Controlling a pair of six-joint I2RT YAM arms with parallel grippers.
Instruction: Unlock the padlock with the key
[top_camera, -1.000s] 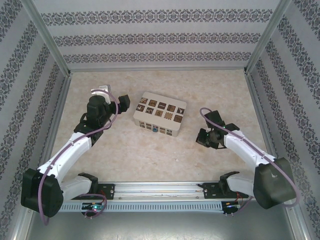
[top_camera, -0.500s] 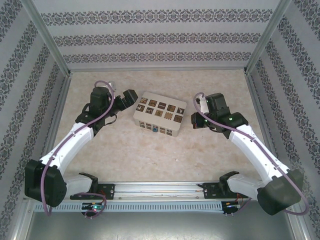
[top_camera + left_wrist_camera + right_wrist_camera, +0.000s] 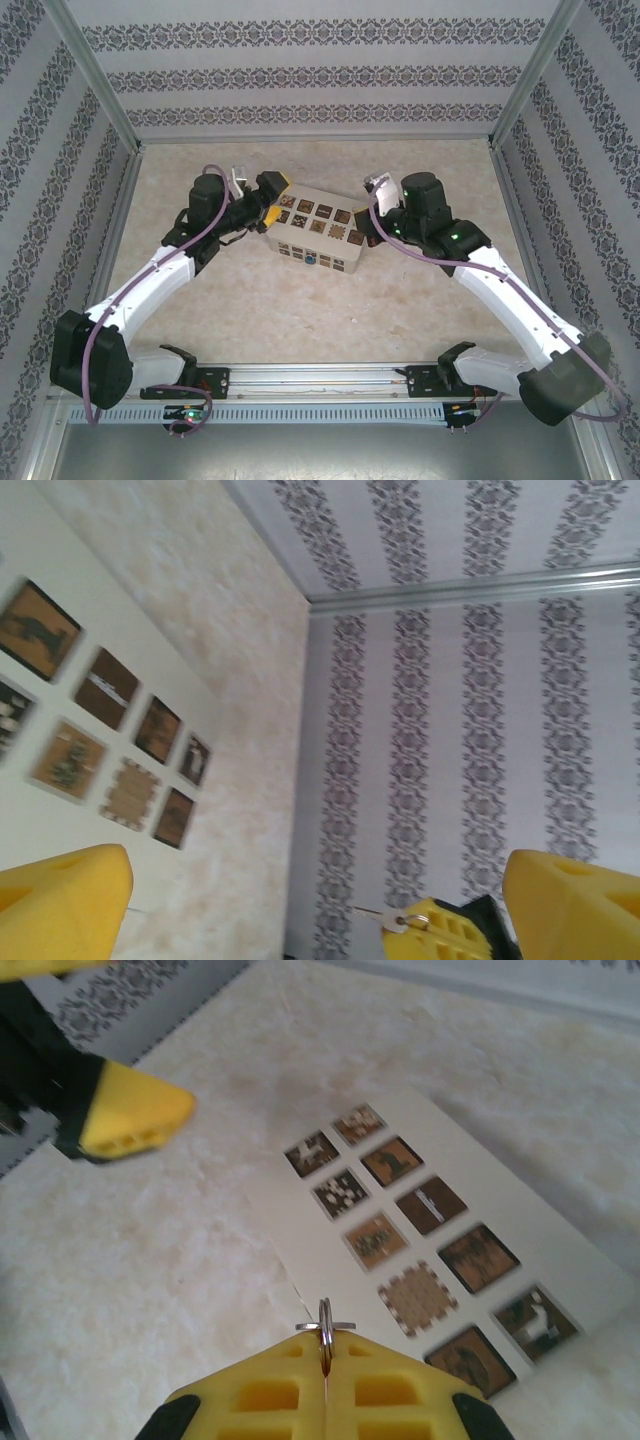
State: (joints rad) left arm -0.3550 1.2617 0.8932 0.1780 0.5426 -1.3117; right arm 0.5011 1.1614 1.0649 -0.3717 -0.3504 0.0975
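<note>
Overhead view of a marbled beige tabletop inside patterned walls. A cream box with dark square tiles on its top sits near the centre, turned slightly. The padlock, a tiny blue item, sits against the box's near side wall, at 6 o'clock from the box's middle. It is too small to tell how it is attached.

The left end effector hovers at the box's 10 o'clock corner. In the left wrist view its yellow fingertips stand far apart at the frame's lower corners, released and holding nothing, with the tiled top of the box to the left.

The right end effector is at the box's 2 o'clock corner, pointing towards the left one across the box top. In the right wrist view its yellow fingers are clenched together on the key, whose small metal ring pokes out beyond the tips. It hangs above the box's top, and one of the left end effector's yellow fingers shows at 10 o'clock in that view.
</note>
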